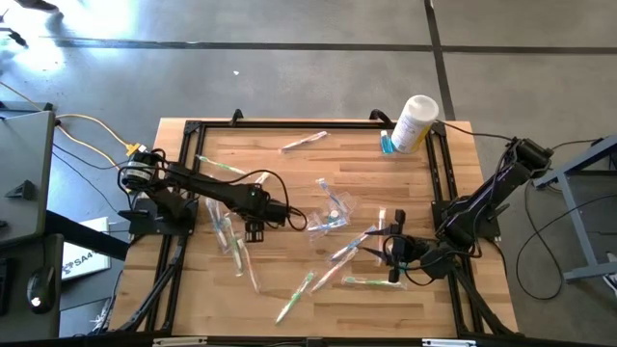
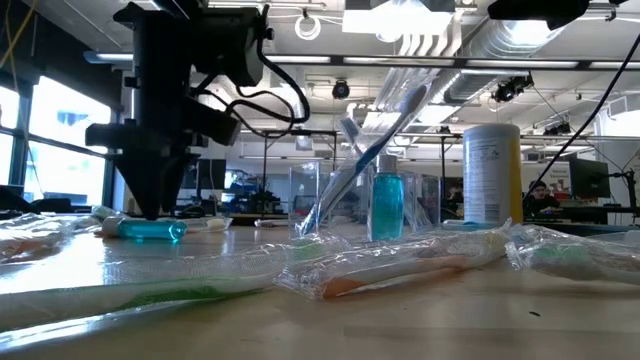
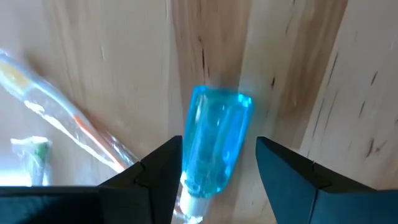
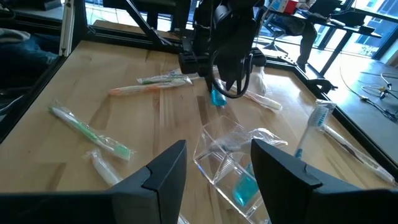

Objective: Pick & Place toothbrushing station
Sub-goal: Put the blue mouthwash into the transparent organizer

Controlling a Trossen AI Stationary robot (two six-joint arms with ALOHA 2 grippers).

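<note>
Left hand (image 3: 217,177) spread apart astride small translucent blue tube (image 3: 214,140) lying on table (image 3: 311,74); round tube may roll free at closing.

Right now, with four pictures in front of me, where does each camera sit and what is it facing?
High view: above the table, looking straight down; both arms show.
Low view: at tabletop height, facing the room; the left gripper hangs over a blue tube.
Left wrist view: on the left arm, over the blue tube between its open fingers.
Right wrist view: on the right arm, facing the clear plastic case; its fingers are apart.
Shared: both wrist views show that tube.
</note>
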